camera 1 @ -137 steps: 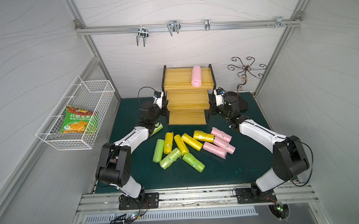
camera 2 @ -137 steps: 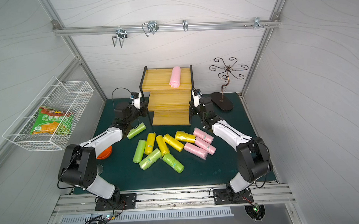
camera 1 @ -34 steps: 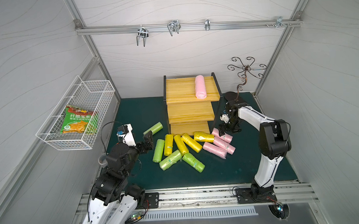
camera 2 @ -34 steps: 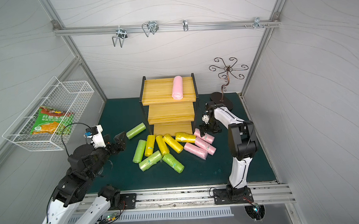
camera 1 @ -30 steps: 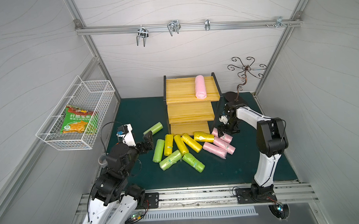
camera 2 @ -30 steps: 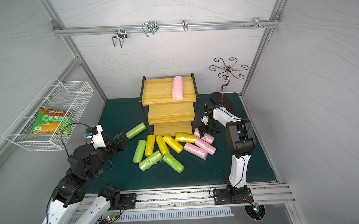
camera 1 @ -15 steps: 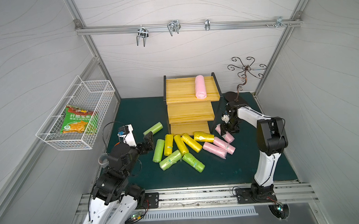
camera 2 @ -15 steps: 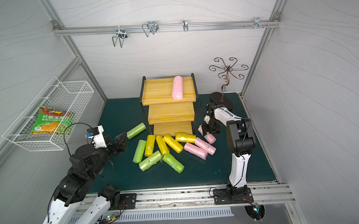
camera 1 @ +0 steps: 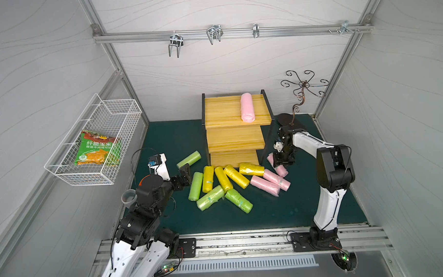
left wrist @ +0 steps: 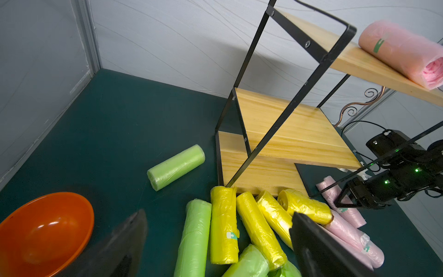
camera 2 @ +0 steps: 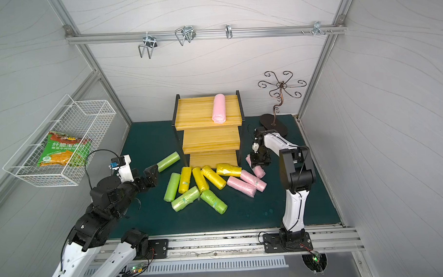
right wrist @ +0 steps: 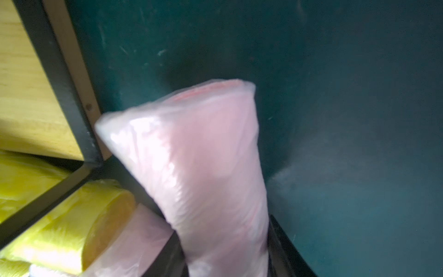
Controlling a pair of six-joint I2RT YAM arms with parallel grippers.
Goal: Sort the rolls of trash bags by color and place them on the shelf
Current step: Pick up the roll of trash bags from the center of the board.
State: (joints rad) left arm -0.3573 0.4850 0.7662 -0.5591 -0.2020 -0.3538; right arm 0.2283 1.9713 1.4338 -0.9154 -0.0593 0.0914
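Right wrist view | right jaws pinch pink roll (right wrist: 203, 167) | left jaws spread wide

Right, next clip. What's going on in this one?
The right gripper grips a pink roll beside the base of the shelf. One other pink roll lies on the top tier. The left gripper hangs open and empty near the green rolls. The yellow rolls, green ones and two more pink ones lie unsorted on the mat.
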